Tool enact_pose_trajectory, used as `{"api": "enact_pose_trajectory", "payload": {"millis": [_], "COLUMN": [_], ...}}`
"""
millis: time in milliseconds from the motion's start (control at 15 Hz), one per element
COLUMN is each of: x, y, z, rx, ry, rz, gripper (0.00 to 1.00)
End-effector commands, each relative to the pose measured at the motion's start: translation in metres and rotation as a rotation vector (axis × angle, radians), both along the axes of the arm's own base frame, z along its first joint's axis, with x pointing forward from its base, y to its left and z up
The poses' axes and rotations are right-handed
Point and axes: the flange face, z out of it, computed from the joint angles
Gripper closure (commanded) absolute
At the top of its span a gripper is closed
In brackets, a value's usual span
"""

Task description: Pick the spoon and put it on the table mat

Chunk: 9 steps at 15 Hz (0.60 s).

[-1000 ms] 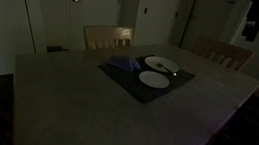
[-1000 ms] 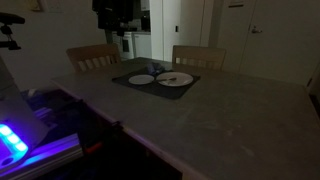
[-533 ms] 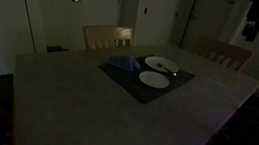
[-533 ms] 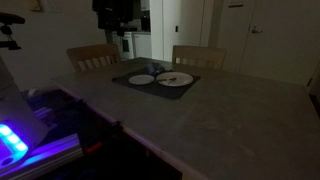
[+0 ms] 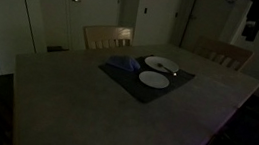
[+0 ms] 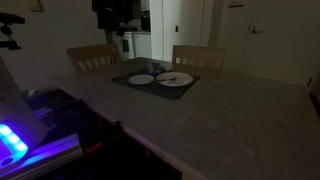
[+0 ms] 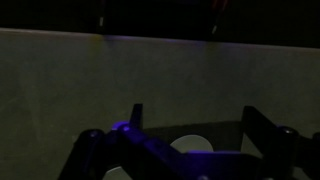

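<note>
A dark table mat point(image 5: 128, 80) lies on the grey table, also seen in an exterior view point(image 6: 125, 81). Two white plates stand on it. The spoon point(image 5: 162, 68) rests across the farther plate point(image 5: 153, 61); in an exterior view the spoon point(image 6: 171, 79) lies on the larger plate point(image 6: 185, 81). My gripper point(image 5: 251, 31) hangs high above the table's far side, well away from the spoon, and also shows in an exterior view point(image 6: 122, 40). In the wrist view its jaws point(image 7: 192, 118) are open and empty, with a plate point(image 7: 190, 146) and the mat point(image 7: 222, 133) far below.
The room is very dark. A second plate point(image 5: 154, 80) sits nearer on the mat, and a bluish folded item point(image 5: 121, 63) lies at the mat's edge. Two wooden chairs point(image 5: 107, 37) point(image 5: 223, 54) stand at the table's far sides.
</note>
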Motion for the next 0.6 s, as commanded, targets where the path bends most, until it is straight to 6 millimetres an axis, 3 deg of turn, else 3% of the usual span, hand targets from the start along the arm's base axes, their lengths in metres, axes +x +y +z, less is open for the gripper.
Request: {"api": "enact_pose_trajectory", "payload": {"millis": [0, 533], "x": [0.004, 0.016], "y": [-0.001, 0.009], "z": [-0.001, -0.003], "rx": [-0.007, -0.016], "ry": [0.005, 0.016], "rz": [0.019, 0.054], "gripper": [0.0, 0.0]}}
